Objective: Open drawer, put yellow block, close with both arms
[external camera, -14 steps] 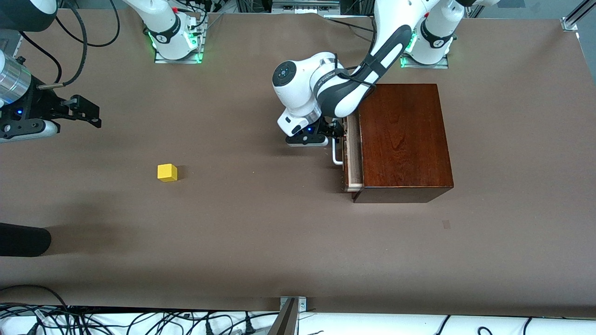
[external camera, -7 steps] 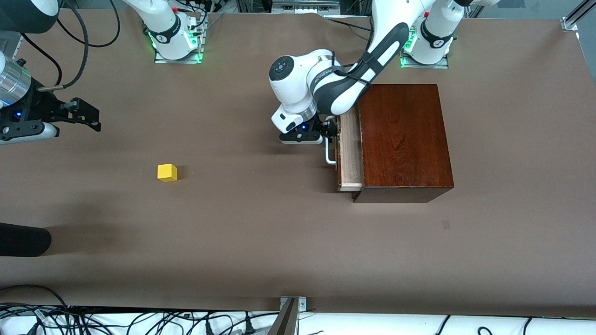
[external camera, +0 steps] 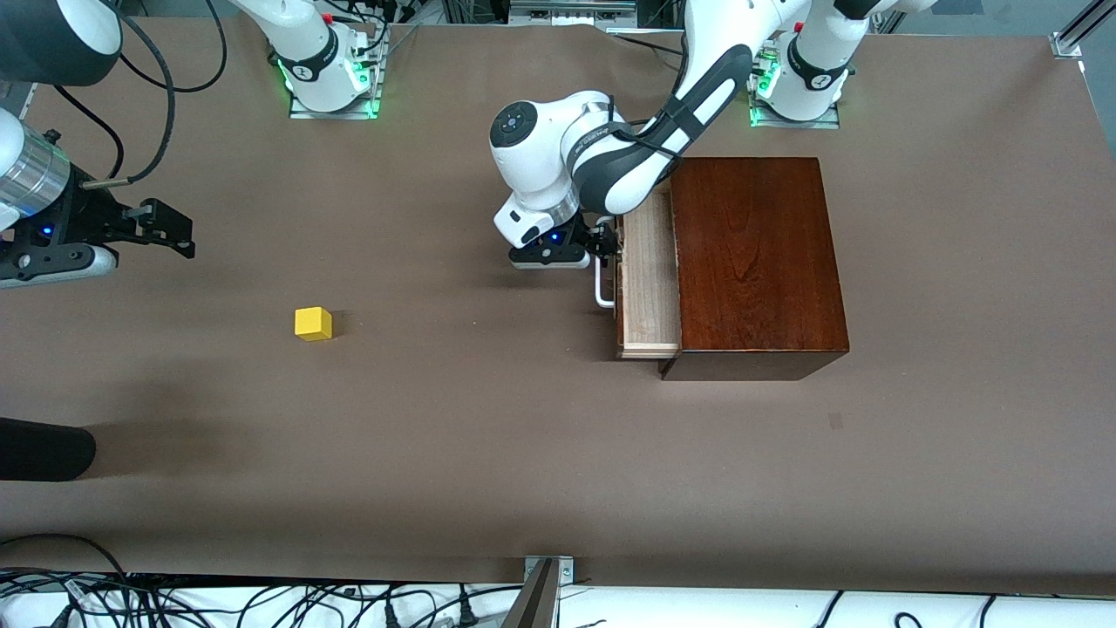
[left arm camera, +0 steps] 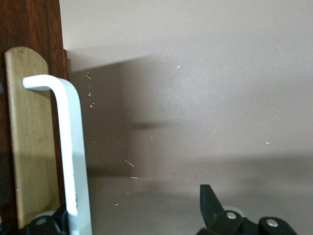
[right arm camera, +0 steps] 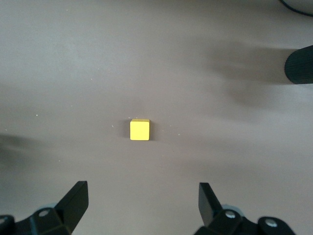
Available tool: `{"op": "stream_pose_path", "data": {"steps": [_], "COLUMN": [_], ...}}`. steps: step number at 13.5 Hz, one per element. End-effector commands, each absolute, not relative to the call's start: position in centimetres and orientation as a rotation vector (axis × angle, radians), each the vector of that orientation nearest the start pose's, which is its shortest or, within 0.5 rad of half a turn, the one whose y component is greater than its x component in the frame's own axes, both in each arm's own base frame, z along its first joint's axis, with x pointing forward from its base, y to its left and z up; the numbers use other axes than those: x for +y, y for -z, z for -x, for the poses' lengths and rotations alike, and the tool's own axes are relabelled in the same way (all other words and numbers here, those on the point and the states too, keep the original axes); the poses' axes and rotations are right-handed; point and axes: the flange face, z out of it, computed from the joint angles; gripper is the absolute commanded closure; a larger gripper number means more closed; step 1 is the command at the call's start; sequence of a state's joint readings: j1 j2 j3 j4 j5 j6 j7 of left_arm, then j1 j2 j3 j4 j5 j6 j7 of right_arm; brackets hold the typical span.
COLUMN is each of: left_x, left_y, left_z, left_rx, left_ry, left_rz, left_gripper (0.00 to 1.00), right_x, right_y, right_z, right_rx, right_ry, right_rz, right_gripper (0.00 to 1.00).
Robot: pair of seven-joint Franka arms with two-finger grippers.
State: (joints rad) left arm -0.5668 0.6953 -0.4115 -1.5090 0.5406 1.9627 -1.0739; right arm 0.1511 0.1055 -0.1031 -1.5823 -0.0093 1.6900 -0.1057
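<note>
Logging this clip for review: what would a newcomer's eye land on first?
The left gripper at the white handle of the drawer, pulled partly out of the dark wooden box. Then the yellow block, alone toward the right arm's end, the open right gripper hovering nearby.

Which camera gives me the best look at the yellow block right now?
The right wrist view: the yellow block sits alone near its centre, seen from above, beyond the open right gripper fingers. The front view shows the block smaller, on the table toward the right arm's end. The left wrist view does not show it.
</note>
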Motion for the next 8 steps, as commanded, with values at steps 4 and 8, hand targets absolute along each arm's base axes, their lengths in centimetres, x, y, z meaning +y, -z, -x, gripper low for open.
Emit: {"op": "stream_pose_path", "data": {"steps": [4, 8], "left_x": [-56.9, -56.3], "left_y": [-29.1, -30.1], "left_z": [-45.1, -44.8], "left_rx": [0.273, 0.325], "left_ry": [0.090, 0.054], "left_rz": [2.924, 2.855], "left_gripper": [0.00, 0.00], "right_x": [3.6, 3.8], "right_y": [-56.0, -50.0], "right_z": [-58.6, -60.0], "right_rx": [-0.375, -0.317], "right_ry": [-0.119, -0.149], "right_rz": [3.147, 3.151], "right_gripper": [0.00, 0.00]}}
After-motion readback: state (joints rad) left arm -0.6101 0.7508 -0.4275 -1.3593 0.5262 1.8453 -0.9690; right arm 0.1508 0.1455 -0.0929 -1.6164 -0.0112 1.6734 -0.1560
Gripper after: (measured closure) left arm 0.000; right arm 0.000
